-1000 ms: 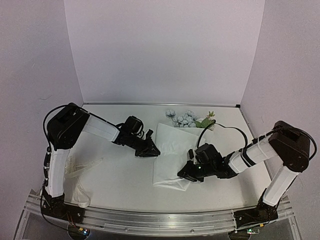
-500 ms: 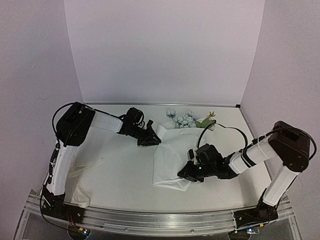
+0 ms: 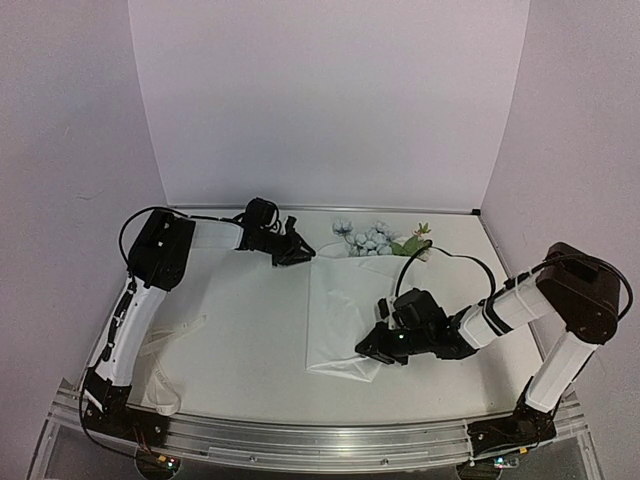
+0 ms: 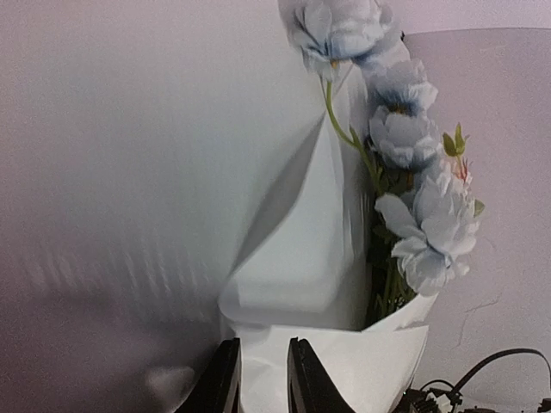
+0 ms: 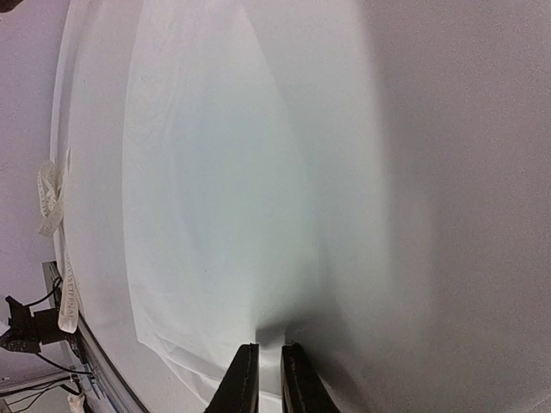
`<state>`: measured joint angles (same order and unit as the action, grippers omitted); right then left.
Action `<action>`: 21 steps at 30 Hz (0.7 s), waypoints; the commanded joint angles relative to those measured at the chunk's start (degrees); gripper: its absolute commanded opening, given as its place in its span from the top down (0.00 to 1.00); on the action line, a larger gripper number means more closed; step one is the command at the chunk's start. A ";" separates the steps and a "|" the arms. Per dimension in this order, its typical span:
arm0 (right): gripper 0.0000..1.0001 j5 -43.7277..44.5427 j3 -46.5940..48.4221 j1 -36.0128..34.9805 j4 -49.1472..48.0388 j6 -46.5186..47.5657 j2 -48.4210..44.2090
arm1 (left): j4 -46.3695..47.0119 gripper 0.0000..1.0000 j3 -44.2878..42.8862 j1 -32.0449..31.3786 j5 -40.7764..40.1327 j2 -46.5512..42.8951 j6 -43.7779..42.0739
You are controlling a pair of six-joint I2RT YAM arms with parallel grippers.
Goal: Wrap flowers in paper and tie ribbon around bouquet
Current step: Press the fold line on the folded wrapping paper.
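The white paper [image 3: 345, 310] lies on the table, with the pale blue flowers [image 3: 365, 238] at its far edge. My left gripper [image 3: 299, 254] is at the paper's far left corner, shut on a raised fold of it. In the left wrist view the paper [image 4: 344, 361] fills the gap at the left gripper [image 4: 263, 366], and the flowers [image 4: 413, 146] rise to the right. My right gripper [image 3: 365, 350] is shut on the paper's near edge. The right wrist view shows the paper [image 5: 215, 189] creased at that gripper [image 5: 269, 361]. The ribbon [image 3: 165, 340] lies loose at the near left. The bouquet is in view.
The white back wall stands just behind the flowers. A black cable [image 3: 455, 258] loops over the table beside the right arm. The metal rail [image 3: 320, 435] runs along the near edge. In the right wrist view the ribbon [image 5: 47, 198] lies by the table's edge.
My left gripper has moved toward the back wall, from the paper's left middle to its far left corner, taking the paper's edge with it. The right gripper has stayed put.
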<state>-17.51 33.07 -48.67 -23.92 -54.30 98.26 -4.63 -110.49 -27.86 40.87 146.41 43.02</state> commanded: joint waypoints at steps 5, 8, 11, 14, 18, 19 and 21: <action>0.86 0.06 -2.58 1.90 10.49 -0.66 -0.68 | -3.33 0.75 -10.81 3.18 1.89 2.92 -1.53; 0.80 -1.00 -0.72 3.36 12.56 -1.71 -3.62 | -2.63 0.71 -6.43 3.22 0.68 -2.82 -2.19; 0.68 -0.61 1.56 4.43 16.84 -1.60 -8.24 | -0.41 0.67 2.30 3.18 -1.19 -9.89 -1.64; 0.55 1.57 3.66 5.25 24.96 0.74 -14.35 | 3.58 0.67 12.75 2.83 -1.85 -16.99 0.78; 0.36 6.49 5.53 6.85 37.11 6.09 -19.56 | 6.36 0.67 23.69 0.75 -3.04 -24.88 2.46; 0.32 6.93 5.75 7.79 38.65 6.80 -20.10 | 6.66 0.67 26.18 0.06 -3.42 -26.65 2.62; 0.24 6.55 6.01 10.36 40.09 7.96 -20.29 | 7.24 0.67 30.57 -1.46 -3.99 -29.85 2.82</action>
<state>-14.80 37.02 -41.86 5.09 -50.91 79.72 -1.76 -86.71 -26.28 38.49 124.41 44.59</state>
